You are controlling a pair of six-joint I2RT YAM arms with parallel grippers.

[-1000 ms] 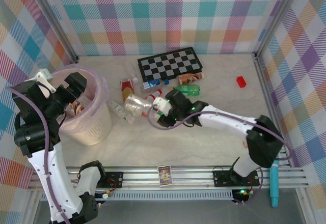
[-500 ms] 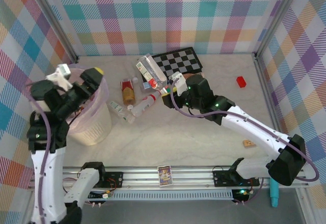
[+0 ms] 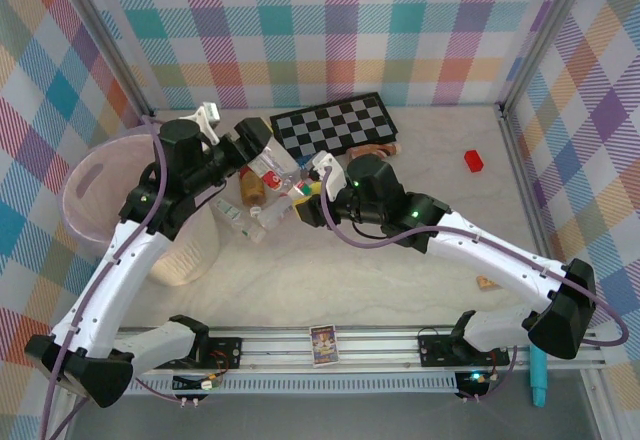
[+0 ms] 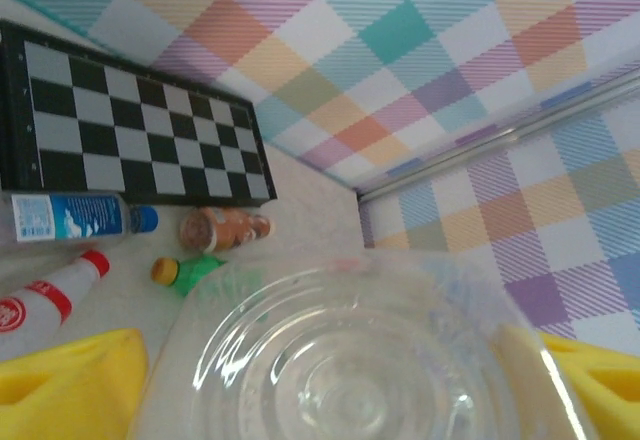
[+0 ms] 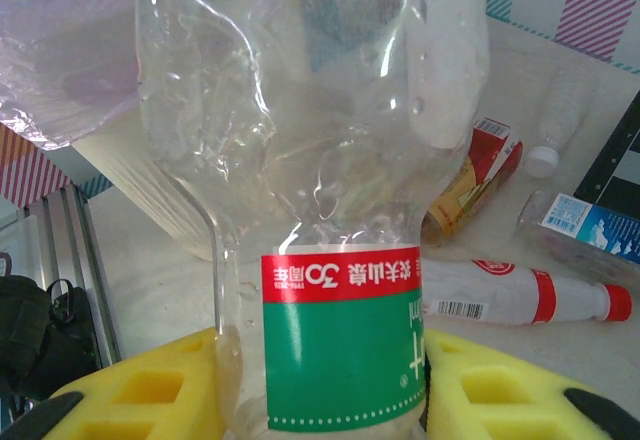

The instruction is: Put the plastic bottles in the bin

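Right arm: reaches from the near edge leftward across the counter (image 3: 330,280), forearm raised.
Right gripper (image 3: 308,180): fingers (image 5: 150,390) clamped on the clear bottle (image 5: 330,160) at its green-and-red label, held above the counter just right of the bin (image 3: 180,255).
Left arm: arches over the bin, wrist turned rightward.
Left gripper (image 4: 330,390): fingers (image 4: 70,380) apart, flanking that bottle's base; contact cannot be told.
Loose bottles (image 5: 510,295): lying on the counter before the checkerboard (image 3: 335,125).

Left gripper (image 3: 260,153) and right gripper (image 3: 316,178) meet at a clear bottle (image 3: 281,172), centre; bin (image 3: 88,176) at nine o'clock, checkerboard (image 3: 335,123) at twelve.
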